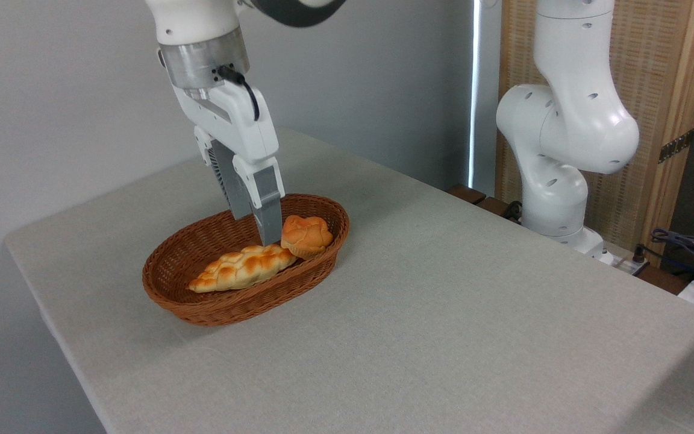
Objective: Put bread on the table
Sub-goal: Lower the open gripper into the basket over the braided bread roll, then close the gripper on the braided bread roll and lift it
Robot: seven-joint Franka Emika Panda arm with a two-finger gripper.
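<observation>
Basket [169, 283]: brown wicker, oval, stood left of centre on the grey surface [443, 313]. Bread [243, 267]: braided loaf, lay inside the basket along its near wall. Gripper [256, 228]: hung over the loaf's right end, jaws apart, holding nothing. Bun [306, 235]: sat at the basket's right end, touching the loaf.

Golden-brown braided bread [241, 267], brown woven basket [226, 307], grey table [443, 313]
</observation>
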